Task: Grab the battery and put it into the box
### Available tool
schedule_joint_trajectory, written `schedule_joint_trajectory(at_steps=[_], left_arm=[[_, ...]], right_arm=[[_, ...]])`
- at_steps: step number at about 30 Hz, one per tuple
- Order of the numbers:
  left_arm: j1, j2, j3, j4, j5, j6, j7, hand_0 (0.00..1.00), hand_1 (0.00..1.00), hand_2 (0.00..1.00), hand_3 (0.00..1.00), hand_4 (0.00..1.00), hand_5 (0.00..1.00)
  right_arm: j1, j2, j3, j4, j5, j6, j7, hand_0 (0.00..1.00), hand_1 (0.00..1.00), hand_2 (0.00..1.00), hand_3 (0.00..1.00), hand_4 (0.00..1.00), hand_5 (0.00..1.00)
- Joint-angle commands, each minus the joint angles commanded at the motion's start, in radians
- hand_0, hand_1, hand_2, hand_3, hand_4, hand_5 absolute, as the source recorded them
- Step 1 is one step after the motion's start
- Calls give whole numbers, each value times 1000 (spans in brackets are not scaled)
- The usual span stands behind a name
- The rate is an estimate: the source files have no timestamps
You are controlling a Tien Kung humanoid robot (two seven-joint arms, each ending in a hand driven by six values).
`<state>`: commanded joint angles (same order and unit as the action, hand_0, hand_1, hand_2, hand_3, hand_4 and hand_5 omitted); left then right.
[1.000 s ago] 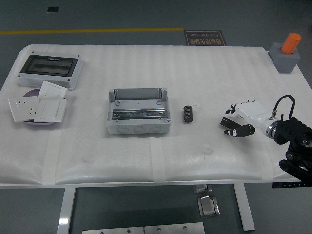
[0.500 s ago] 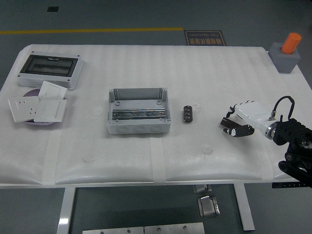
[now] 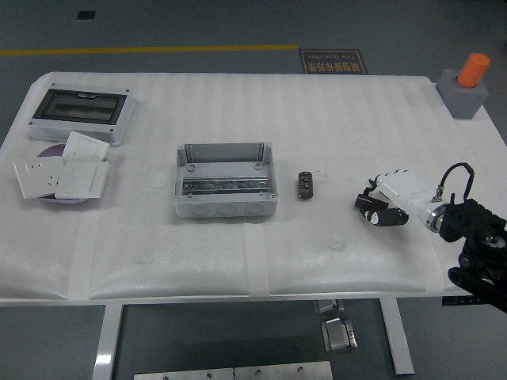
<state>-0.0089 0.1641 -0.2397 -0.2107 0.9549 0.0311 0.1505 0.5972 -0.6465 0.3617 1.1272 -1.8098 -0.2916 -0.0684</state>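
Nearest the camera, at the lower right, the right hand [image 3: 386,202] hovers low over the white tabletop [image 3: 238,261] with its fingers curled loosely inward and the battery between them. The left hand is not in view. A little farther in and to the hand's left, another small dark block lies flat on the tabletop, untouched and clearly apart from the fingertips. Just beyond it to the left sits the box [image 3: 226,181], open at the top, grey, with a metal rail across its inside and no battery in it. So the reach is done — the carry and the drop into the box remain, and the hand has its fingers around the battery.
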Motion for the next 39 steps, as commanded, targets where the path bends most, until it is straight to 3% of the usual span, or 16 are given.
schedule_joint_trajectory(at_steps=[11,22,33,39], left_arm=[[-5,2,4,-1,-3,7,-12,605,629,462,636,611,467],[-5,0,-3,-1,8,9,-14,604,628,462,636,610,467],[-4,-2,-9,0,14,11,-15,605,627,463,636,611,468],[-4,-3,-16,0,21,9,-11,605,627,469,637,611,470]], right_arm=[[30,5,17,9,6,-30,12,760,601,554,619,622,384],[58,38,37,30,1,-40,9,751,586,549,614,620,386],[129,95,64,103,-19,-42,-7,745,582,543,612,619,385],[176,164,58,126,-18,-41,-14,747,580,540,614,618,386]])
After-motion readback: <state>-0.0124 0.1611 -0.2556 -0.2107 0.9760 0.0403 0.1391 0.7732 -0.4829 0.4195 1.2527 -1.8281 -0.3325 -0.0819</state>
